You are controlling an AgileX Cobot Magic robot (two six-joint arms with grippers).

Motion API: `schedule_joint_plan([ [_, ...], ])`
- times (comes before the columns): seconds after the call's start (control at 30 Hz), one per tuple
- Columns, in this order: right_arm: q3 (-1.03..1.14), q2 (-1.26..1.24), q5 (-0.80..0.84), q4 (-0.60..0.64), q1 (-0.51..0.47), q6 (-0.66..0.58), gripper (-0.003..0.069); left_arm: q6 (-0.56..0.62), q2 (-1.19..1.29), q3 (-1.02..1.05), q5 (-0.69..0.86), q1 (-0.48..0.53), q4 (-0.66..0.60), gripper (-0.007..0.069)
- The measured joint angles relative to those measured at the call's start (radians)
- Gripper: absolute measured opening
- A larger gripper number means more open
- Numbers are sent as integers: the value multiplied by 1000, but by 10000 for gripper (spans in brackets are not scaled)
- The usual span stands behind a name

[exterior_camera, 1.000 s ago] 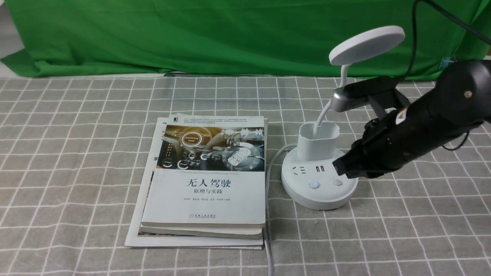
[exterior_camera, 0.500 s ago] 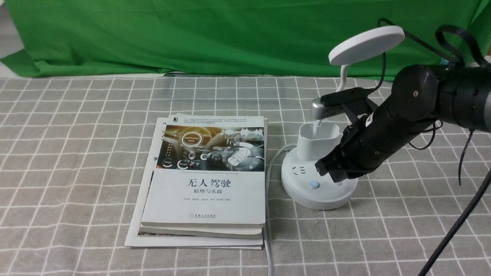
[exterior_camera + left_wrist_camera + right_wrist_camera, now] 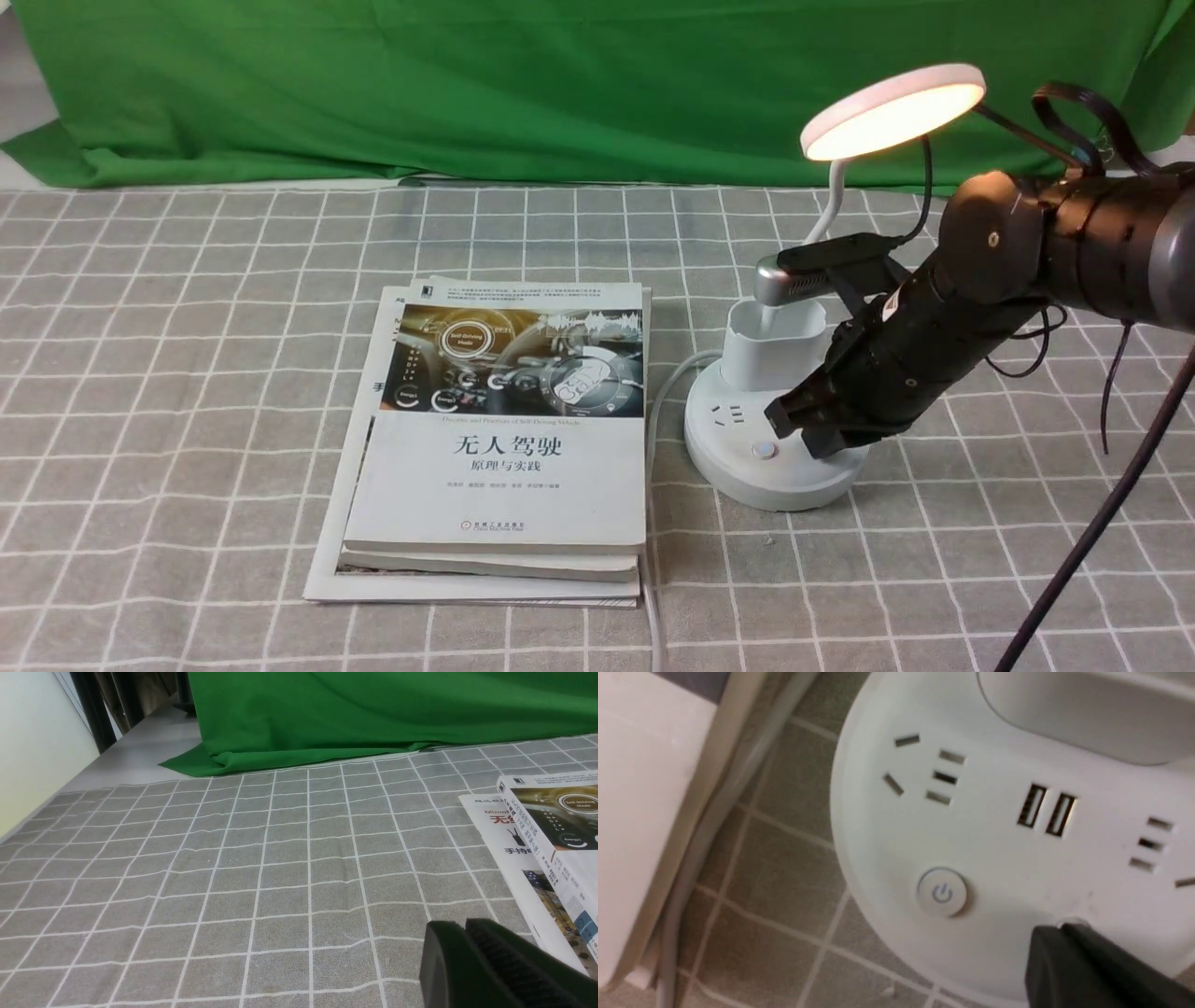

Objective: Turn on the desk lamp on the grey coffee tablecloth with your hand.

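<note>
The white desk lamp (image 3: 773, 350) stands on the grey coffee tablecloth (image 3: 187, 373) at the right, and its disc head (image 3: 892, 110) glows warm. My right gripper (image 3: 805, 431) is shut, its tips resting on the round base (image 3: 738, 471) over the right-hand button, which they mostly hide. In the right wrist view the shut tips (image 3: 1057, 933) cover that button, and the power button (image 3: 942, 892) lies free beside them. My left gripper (image 3: 460, 926) is shut and empty above the cloth (image 3: 233, 858), out of the front view.
A stack of books (image 3: 504, 429) lies just left of the lamp; its edge shows in the left wrist view (image 3: 551, 830). The lamp's grey cord (image 3: 653, 523) runs between books and base toward the front edge. A green backdrop cloth (image 3: 467, 84) hangs behind.
My right gripper moved left and down onto the lamp base, covering the right-hand button. The lamp head, dark before, is lit now.
</note>
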Motion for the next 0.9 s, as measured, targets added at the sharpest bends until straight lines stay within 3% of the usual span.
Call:
schedule_joint_plan([
  [0.23, 23, -160, 76, -5, 5, 0, 33, 0, 0, 0, 0, 0, 0, 19],
  [0.6, 398, -643, 63, -9, 5, 34, 36, 0, 0, 0, 0, 0, 0, 19],
  [0.9, 468, -935, 75, -9, 5, 63, 64, 0, 0, 0, 0, 0, 0, 19],
])
